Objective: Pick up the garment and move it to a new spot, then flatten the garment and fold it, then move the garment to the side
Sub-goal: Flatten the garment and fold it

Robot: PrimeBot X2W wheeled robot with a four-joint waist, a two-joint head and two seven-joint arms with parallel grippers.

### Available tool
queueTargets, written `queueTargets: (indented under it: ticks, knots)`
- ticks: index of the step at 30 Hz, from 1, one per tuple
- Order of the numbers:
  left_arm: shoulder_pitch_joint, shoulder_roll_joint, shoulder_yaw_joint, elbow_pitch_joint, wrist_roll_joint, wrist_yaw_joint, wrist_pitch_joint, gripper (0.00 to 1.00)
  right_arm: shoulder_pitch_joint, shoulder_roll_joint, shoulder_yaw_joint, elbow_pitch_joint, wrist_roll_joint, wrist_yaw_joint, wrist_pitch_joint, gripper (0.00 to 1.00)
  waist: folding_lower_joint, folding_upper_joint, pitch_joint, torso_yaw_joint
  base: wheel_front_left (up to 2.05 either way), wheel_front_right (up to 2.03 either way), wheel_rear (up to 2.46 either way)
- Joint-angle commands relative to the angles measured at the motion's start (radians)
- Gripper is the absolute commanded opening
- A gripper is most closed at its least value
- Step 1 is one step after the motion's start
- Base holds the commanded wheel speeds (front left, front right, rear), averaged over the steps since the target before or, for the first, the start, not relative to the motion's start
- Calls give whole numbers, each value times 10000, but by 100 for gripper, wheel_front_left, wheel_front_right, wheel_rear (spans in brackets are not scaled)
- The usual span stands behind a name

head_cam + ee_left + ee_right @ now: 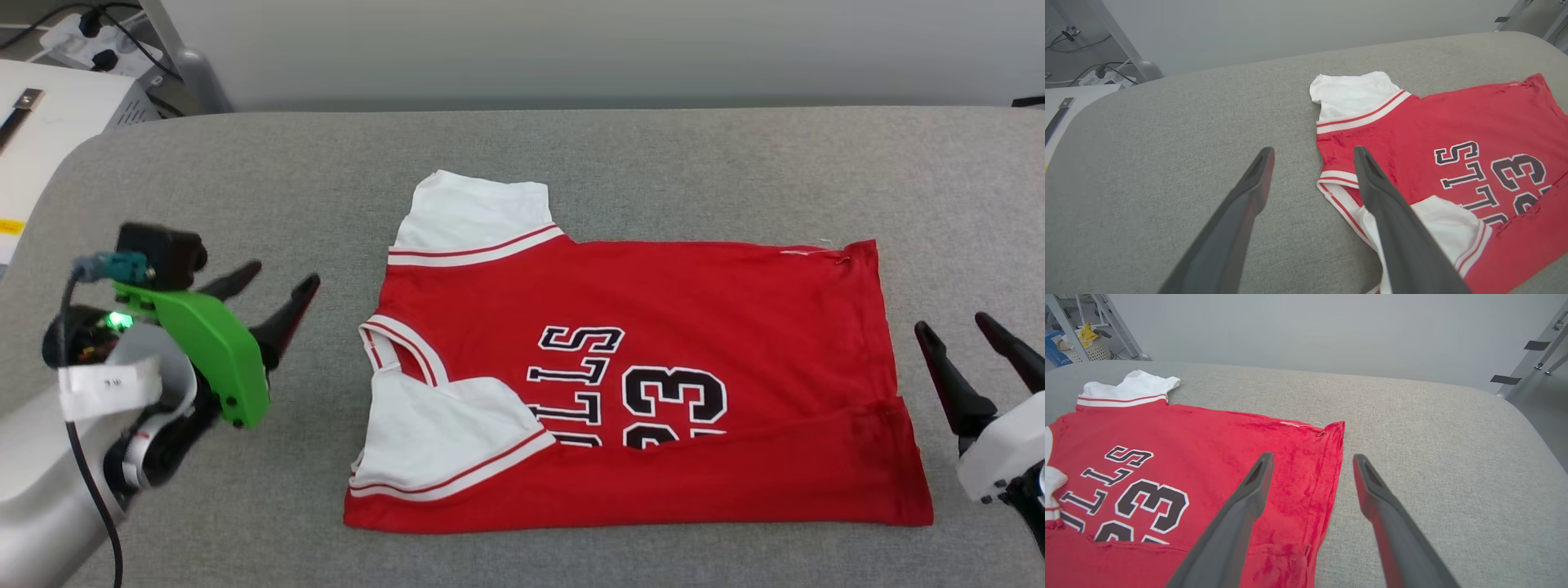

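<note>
Two empty units, fingers apart, flank the garment (653, 327) lying part-folded at the centre of the worktop (245, 171): left end effector (280, 278) off the collar (404, 347), right end effector (953, 325) off the hem (890, 327), probably staged for the next fold.

Broad strips of grey surface (620, 155) flank the garment (694, 302) on all sides.
</note>
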Motion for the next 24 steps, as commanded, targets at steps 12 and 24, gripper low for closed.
queueTargets:
  ticks: [12, 24]
  knots:
    - [-3456, -1385, 696, 2231, 296, -540, 746, 100, -558, 1753, -598, -1534, -1678, -7, -1237, 100, 0, 0, 1786, -878, 0, 0, 0]
    - [-6359, -2607, -263, 5137, 123, -1516, 5155, 100, -1175, 2047, -280, -1988, -1986, -7, -1340, 100, 0, 0, 3362, -1540, 0, 0, 0]
